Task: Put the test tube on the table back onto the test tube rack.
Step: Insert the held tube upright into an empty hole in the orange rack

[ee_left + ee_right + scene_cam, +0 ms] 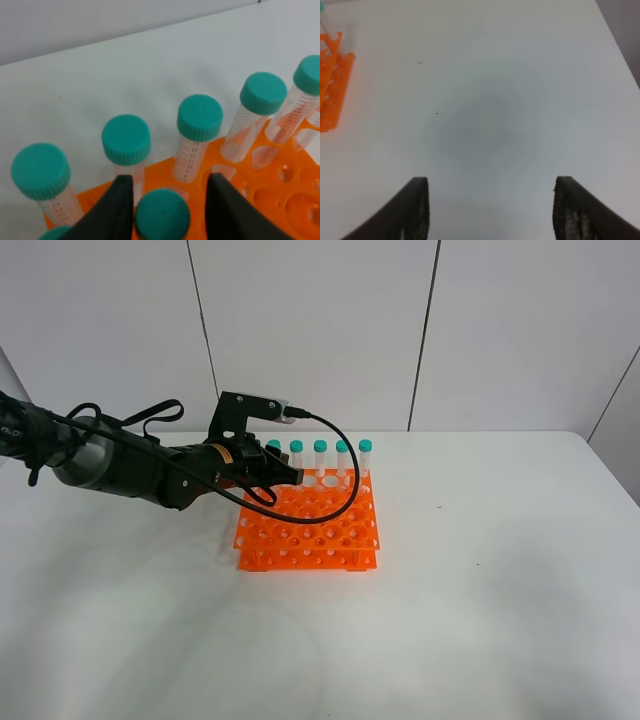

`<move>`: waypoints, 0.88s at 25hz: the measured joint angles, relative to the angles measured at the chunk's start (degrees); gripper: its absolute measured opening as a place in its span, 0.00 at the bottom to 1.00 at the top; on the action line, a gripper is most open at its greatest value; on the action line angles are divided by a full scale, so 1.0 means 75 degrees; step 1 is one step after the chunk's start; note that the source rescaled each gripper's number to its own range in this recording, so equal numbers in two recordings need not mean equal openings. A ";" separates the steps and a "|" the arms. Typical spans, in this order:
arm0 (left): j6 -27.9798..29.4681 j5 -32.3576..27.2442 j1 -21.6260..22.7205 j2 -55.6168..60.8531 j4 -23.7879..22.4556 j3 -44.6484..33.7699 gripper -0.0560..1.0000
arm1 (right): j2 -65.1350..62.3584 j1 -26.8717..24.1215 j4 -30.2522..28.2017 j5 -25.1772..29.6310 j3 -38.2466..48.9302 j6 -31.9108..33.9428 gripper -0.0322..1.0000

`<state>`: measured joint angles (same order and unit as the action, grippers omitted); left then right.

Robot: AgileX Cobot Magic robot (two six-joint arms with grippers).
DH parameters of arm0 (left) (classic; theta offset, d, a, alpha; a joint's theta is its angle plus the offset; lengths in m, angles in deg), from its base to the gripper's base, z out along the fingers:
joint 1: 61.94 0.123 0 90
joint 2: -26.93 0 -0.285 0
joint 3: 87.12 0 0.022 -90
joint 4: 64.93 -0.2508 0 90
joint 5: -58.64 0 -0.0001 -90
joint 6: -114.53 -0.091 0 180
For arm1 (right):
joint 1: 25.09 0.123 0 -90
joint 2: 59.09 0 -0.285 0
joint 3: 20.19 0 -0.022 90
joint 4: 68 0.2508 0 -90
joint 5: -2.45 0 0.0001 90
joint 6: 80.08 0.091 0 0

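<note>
The orange test tube rack (310,530) stands mid-table on the white table (480,620). Several teal-capped tubes (320,455) stand in its back row. My left gripper (285,477) hovers over the rack's back left part. In the left wrist view the left gripper (170,200) points at a teal-capped test tube (162,216) standing upright in the rack (280,200), just in front of the back row. The fingers (117,210) stand slightly open, with a gap narrower than the cap. My right gripper (490,200) is open and empty above bare table; it is out of the exterior high view.
The back-row tubes (200,120) stand close beyond the left fingertips. The rack's edge (330,90) shows at the side of the right wrist view. The table's far edge meets a white panelled wall (320,330).
</note>
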<state>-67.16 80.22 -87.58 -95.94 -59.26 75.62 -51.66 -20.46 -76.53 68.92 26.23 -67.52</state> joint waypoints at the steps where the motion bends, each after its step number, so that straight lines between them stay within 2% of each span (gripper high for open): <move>1: 0.0000 0.0000 0.0000 0.0000 0.0000 0.0000 0.24 | 0.0000 0.0000 0.0000 0.0000 0.0000 0.0000 0.86; 8: 0.0000 0.0000 0.0000 0.0000 0.0000 0.0000 0.33 | 0.0000 0.0000 0.0000 0.0000 0.0000 0.0000 0.86; 22: 0.0000 -0.0140 0.0006 0.0329 0.0000 0.0008 0.34 | 0.0000 0.0000 0.0000 0.0000 0.0000 0.0000 0.86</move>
<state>-67.16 79.17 -87.54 -93.48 -59.26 75.68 -51.66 -20.46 -76.53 68.92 26.23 -67.52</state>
